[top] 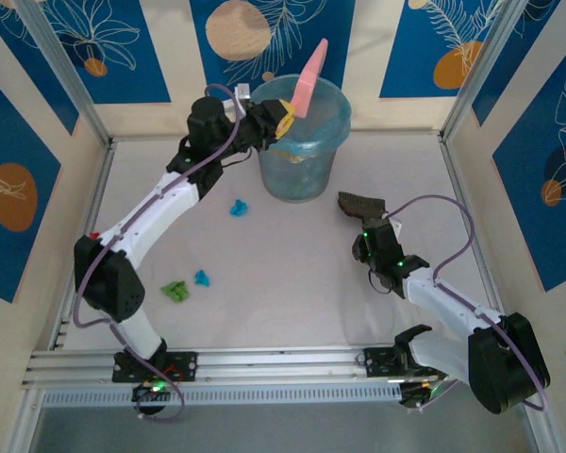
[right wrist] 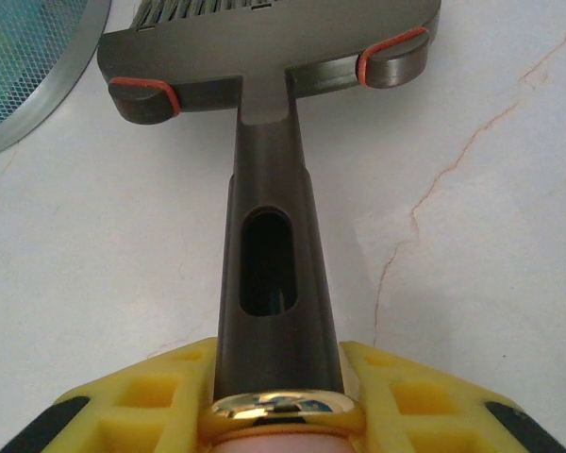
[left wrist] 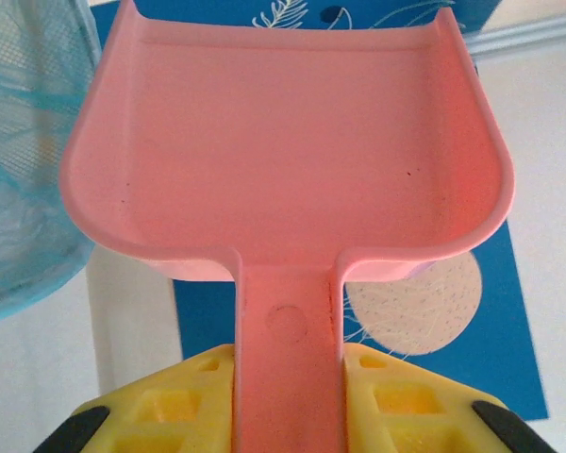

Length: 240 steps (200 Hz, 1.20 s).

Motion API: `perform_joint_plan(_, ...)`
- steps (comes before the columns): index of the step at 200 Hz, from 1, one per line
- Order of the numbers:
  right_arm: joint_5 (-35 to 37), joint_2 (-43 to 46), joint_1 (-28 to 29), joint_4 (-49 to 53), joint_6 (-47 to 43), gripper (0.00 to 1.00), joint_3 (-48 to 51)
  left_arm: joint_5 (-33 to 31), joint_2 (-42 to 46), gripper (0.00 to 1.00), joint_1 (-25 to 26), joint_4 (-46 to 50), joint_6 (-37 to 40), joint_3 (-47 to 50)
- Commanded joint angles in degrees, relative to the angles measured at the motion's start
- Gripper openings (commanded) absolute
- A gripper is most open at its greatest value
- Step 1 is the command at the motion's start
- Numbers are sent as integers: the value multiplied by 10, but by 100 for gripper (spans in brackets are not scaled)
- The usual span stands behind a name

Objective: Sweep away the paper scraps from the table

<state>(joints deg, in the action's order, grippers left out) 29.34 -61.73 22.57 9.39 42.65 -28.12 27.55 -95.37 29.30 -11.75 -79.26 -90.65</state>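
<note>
At the table (top: 292, 283)'s far edge, above the bin (top: 302, 151), clenching the pink dustpan (top: 309, 80) in the left end effector (top: 283, 116). Gripping a dark brush (top: 361, 202) in the right end effector (top: 368, 229). Left of centre, lying loose: paper scraps (top: 175, 291).

My table (top: 302, 311) carries a blue-lined bin (top: 302, 156) near its back edge and paper scraps (top: 175, 291), among them two blue, one green.

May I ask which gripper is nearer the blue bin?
Left. The left gripper, holding the dustpan, is at the bin; the right gripper, holding the brush, sits right of it.
</note>
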Motion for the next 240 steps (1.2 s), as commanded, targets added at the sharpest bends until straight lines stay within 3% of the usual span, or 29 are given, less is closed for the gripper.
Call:
perform_joint_plan(1,8,0,-4,4,-4,0,-11,-40,85,0,25,33,111,38)
perform_joint_plan(78,13,45,-7,-9,-1,0,17,-267,348,0,215,201,368,270)
perform_joint_plan(125,9,76,-8,-20,1,0,32,-451,435,0,343,315,444,435)
perform_joint_plan(175,8,143,-9,-43,-12,0,63,-508,452,0,383,345,432,586)
perform_joint_plan(216,-2,226,-8,-48,-29,0,85,-560,449,0,386,315,460,658)
perform_joint_plan(240,-35,300,-2,-27,-36,0,81,-571,459,0,386,349,443,656)
